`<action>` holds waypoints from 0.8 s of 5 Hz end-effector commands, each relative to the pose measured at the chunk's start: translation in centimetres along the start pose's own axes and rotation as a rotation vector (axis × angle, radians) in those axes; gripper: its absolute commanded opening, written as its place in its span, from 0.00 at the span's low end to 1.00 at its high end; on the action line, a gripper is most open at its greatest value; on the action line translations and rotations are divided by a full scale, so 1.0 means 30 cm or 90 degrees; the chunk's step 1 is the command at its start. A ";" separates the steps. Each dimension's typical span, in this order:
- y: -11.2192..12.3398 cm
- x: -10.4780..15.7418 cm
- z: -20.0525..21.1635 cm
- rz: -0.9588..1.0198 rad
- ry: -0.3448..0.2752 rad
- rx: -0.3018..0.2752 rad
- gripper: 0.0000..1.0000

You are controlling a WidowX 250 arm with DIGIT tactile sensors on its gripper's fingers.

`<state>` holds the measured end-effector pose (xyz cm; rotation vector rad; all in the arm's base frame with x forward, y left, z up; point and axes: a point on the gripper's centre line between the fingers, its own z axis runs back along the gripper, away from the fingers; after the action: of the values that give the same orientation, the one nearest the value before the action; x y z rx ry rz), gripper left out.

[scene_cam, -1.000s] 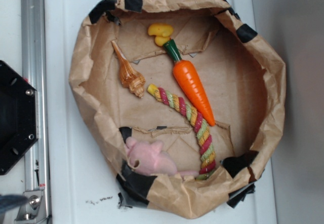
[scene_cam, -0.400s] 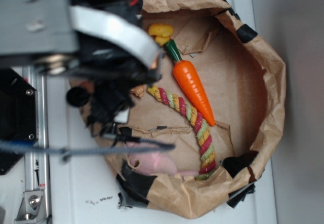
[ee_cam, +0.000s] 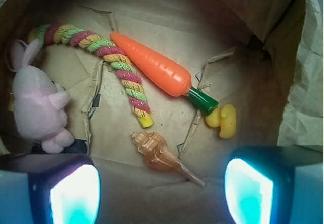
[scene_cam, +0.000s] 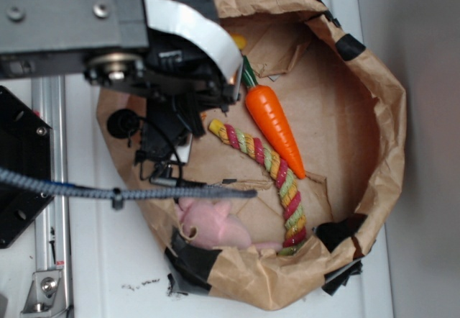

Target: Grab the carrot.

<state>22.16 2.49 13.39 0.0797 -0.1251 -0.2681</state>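
Observation:
The carrot [scene_cam: 273,124] is glossy orange with a dark green stem and lies diagonally in the middle of a brown paper bag basin [scene_cam: 388,116]. In the wrist view the carrot [ee_cam: 152,64] lies ahead of the fingers, stem pointing right. My gripper [scene_cam: 176,116] hangs over the basin's left side, left of the carrot and apart from it. In the wrist view the gripper [ee_cam: 162,193] is open and empty. Its two pads [ee_cam: 73,193] stand wide apart above a brown seashell [ee_cam: 162,153].
A striped twisted rope toy [scene_cam: 269,167] lies against the carrot's tip side; it also shows in the wrist view [ee_cam: 109,51]. A small yellow toy [ee_cam: 225,120] sits by the stem. A pink plush bunny [scene_cam: 212,224] lies at the basin's near wall. The paper walls [ee_cam: 304,82] rise around everything.
The arm has come in from the upper left over the basin and now covers the seashell and most of the yellow toy. The toys have not moved.

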 end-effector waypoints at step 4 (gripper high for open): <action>0.105 0.132 -0.200 -0.275 -0.040 0.039 1.00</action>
<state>26.73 4.34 6.83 0.1220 -0.1208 -0.7135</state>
